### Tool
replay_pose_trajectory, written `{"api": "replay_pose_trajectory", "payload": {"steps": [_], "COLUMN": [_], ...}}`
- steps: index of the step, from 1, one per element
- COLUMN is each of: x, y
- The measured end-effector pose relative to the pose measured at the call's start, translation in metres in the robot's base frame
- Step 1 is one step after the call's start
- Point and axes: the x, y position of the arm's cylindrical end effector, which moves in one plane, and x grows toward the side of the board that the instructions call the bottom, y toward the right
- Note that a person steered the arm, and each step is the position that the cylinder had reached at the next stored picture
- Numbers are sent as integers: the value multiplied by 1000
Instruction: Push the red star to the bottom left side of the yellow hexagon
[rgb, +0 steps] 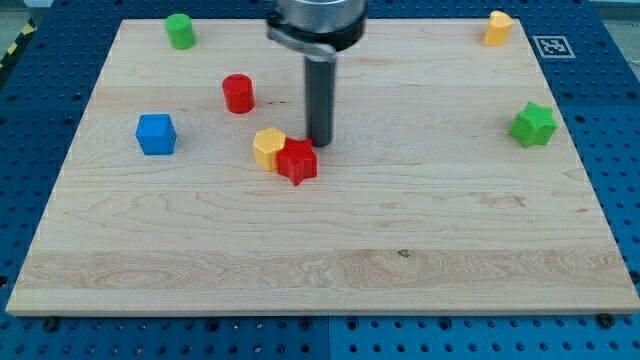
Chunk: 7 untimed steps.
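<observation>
Pale wooden board surface (320, 250), rectangular, lying on a blue perforated bench (620, 150).

End effector: a straight dark rod hanging from a grey collar at the view's top centre. No jaws on it, nothing that opens or closes, nothing held. My tip (319, 145) is down at the board, just above and slightly to the view's right of the red star-shaped block (298, 161), close enough that contact cannot be ruled in or out.

The red star sits a little left of the board's centre, in the upper half. It touches the yellow hexagonal block (268, 147) and lies on that block's lower right side. The two read as a tight pair.

Other blocks, all apart from the pair:
- red cylinder (238, 93), up and to the view's left of the yellow hexagon, near but clear of it.
- blue cube (156, 134), further toward the view's left, roughly level with the hexagon.
- green cylinder (180, 31), near the board's top left corner.
- small yellow block (497, 28), near the top right corner; shape roughly pentagonal, hard to tell.
- green star-shaped block (533, 124), near the right edge, well apart from everything else.

A black-and-white square marker (552, 45) lies on the bench just off the board's top right corner.
</observation>
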Motion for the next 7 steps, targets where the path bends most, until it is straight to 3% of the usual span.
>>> {"api": "replay_pose_trajectory", "payload": {"steps": [2,4,5,7], "x": [31,53,74,76], "y": [-14,42,22,11]}}
